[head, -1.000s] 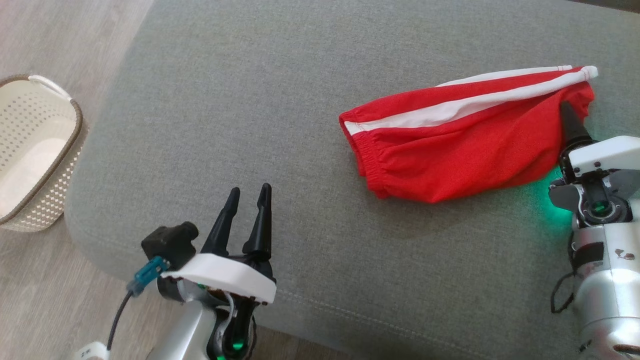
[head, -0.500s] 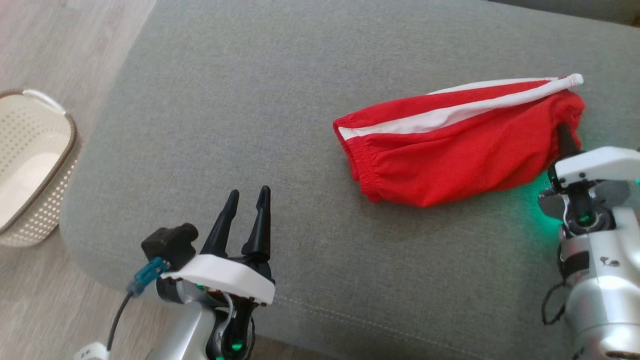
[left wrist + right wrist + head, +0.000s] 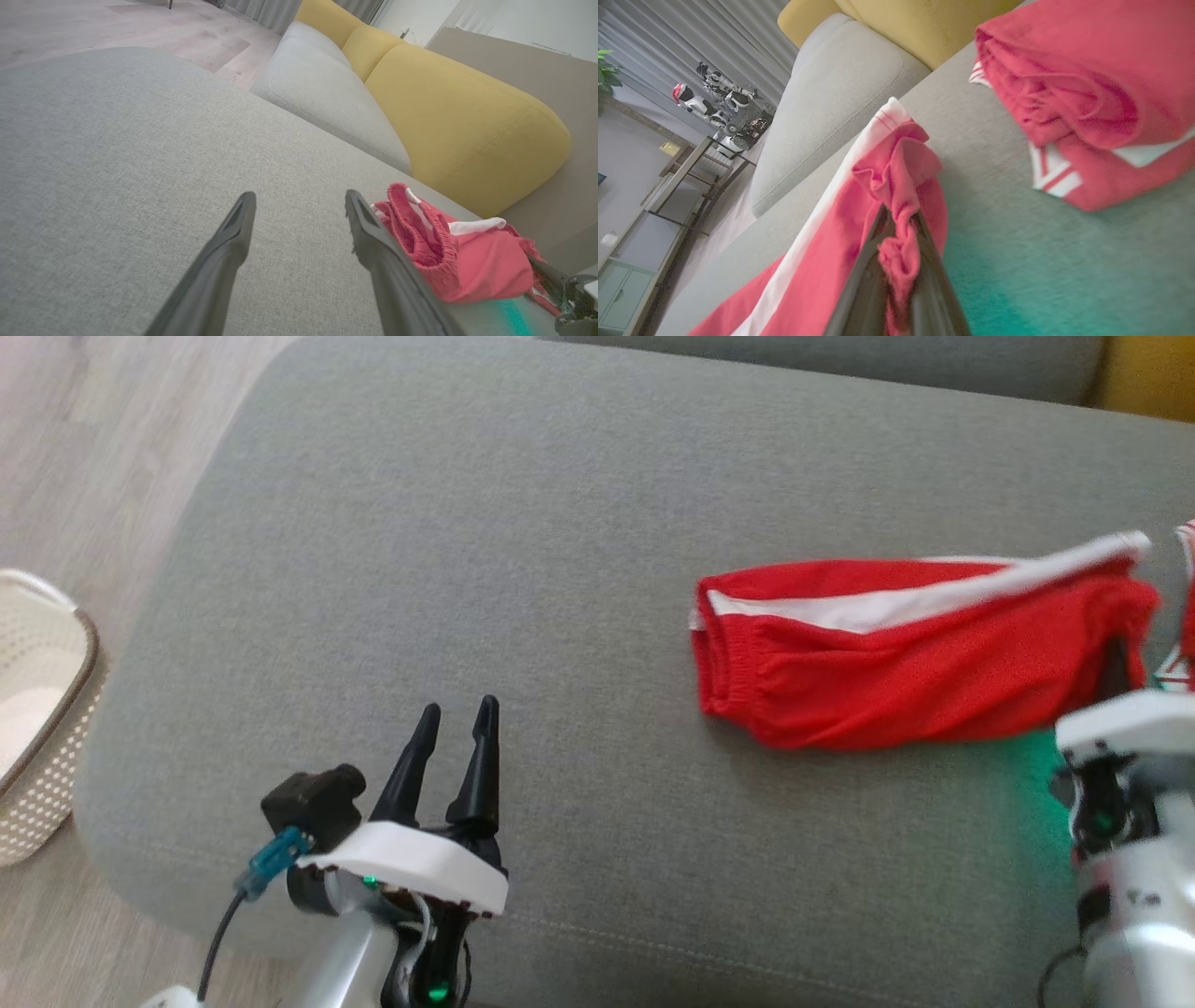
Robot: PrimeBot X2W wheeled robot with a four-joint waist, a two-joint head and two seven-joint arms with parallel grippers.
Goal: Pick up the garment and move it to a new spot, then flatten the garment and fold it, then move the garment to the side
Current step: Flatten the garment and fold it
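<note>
The garment [image 3: 896, 653] is a folded pair of red shorts with a white side stripe, lying on the grey cushion [image 3: 523, 579] at the right. My right gripper [image 3: 1116, 658] is shut on the garment's right end; the right wrist view shows red cloth [image 3: 896, 252] bunched between its fingers [image 3: 873, 261]. My left gripper [image 3: 457, 728] stands open and empty near the cushion's front edge, well left of the garment. From the left wrist the garment [image 3: 458, 252] lies just right of the open fingers [image 3: 373, 242].
A second folded red garment [image 3: 1087, 93] lies on the cushion just beyond the one I hold, at the head view's right edge [image 3: 1186, 607]. A cream perforated basket [image 3: 37, 709] stands on the wooden floor at the left. Yellow sofa cushions [image 3: 448, 107] rise behind.
The head camera has shifted, sliding the scene down and left. The garment has been dragged rightward along the cushion in the shut right gripper. The left gripper stays open and still.
</note>
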